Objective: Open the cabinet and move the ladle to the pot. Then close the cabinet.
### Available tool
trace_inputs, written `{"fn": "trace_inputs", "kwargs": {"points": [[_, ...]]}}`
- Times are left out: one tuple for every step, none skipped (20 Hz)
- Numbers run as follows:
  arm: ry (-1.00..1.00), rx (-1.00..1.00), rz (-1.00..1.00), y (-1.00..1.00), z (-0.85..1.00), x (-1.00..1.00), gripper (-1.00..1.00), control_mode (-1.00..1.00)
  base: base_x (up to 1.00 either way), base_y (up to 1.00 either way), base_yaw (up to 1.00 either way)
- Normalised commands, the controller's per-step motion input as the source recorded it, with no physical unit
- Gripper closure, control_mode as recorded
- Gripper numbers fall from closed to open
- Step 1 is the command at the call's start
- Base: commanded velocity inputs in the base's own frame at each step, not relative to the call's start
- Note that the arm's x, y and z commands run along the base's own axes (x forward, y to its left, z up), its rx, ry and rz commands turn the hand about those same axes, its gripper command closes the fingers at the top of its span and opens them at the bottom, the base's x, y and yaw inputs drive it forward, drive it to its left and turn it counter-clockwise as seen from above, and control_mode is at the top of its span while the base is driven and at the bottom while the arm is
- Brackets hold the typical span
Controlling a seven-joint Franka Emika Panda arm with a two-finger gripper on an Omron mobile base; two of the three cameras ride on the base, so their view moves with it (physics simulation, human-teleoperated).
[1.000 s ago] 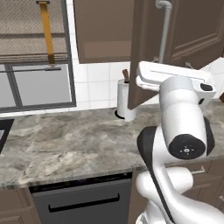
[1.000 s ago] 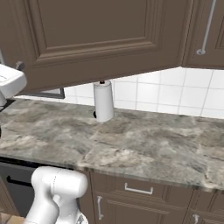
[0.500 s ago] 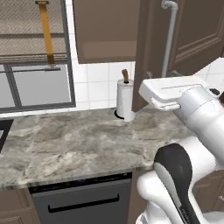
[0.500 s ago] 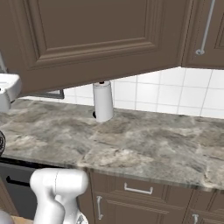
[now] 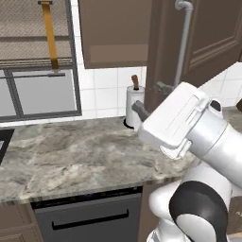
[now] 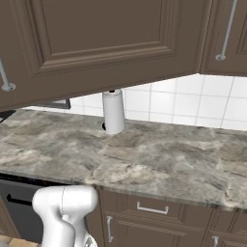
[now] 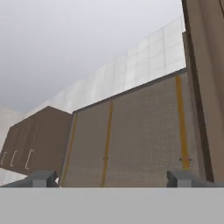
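The dark brown raised-panel wall cabinet (image 5: 208,42) stood with its door swung out over the grey marbled tabletop (image 5: 71,156), the pincer (image 7: 111,178) spread and empty, and I judged the next move was reaching inside for the ladle, which I couldn't see.

Setting: a rendered domestic kitchen. Indicators are the grey marble-patterned surface (image 6: 159,159), white tiled backsplash (image 6: 193,103), dark brown wall cabinet (image 6: 106,43) with silver bar handle (image 5: 182,45), lower drawer cabinets (image 6: 154,212) and a paper towel roll (image 6: 114,112) at frame centre. A dishwasher front (image 5: 90,217) sits at lower left of the left base view.
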Motion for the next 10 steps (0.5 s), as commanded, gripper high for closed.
{"fn": "trace_inputs", "kwargs": {"points": [[-0.34,-0.15,0.0,1.0,0.06,-1.0,-1.0,-1.0,0.0,0.0,0.0],[-0.29,-0.15,0.0,1.0,0.02,-1.0,-1.0,-1.0,0.0,0.0,0.0],[-0.16,-0.12,-0.03,1.0,0.0,-1.0,-1.0,-1.0,0.0,0.0,0.0],[-0.01,-0.09,-0.09,1.0,0.0,-0.61,-1.0,-1.0,0.0,0.0,0.0],[0.0,-0.07,-0.14,1.0,0.0,-0.12,-1.0,-1.0,0.0,0.0,0.0],[0.07,-0.06,-0.19,1.0,0.0,0.0,-1.0,-1.0,0.0,0.0,0.0],[0.13,-0.04,-0.22,1.0,0.0,0.26,-1.0,-1.0,0.0,0.0,0.0],[0.14,-0.05,-0.25,1.0,-0.05,0.39,-1.0,-1.0,0.0,0.0,0.0],[0.14,-0.03,-0.28,1.0,-0.05,0.48,-1.0,-1.0,0.0,0.0,0.0],[0.13,-0.01,-0.32,0.85,-0.04,0.59,-1.0,-1.0,0.0,0.0,0.0]]}}
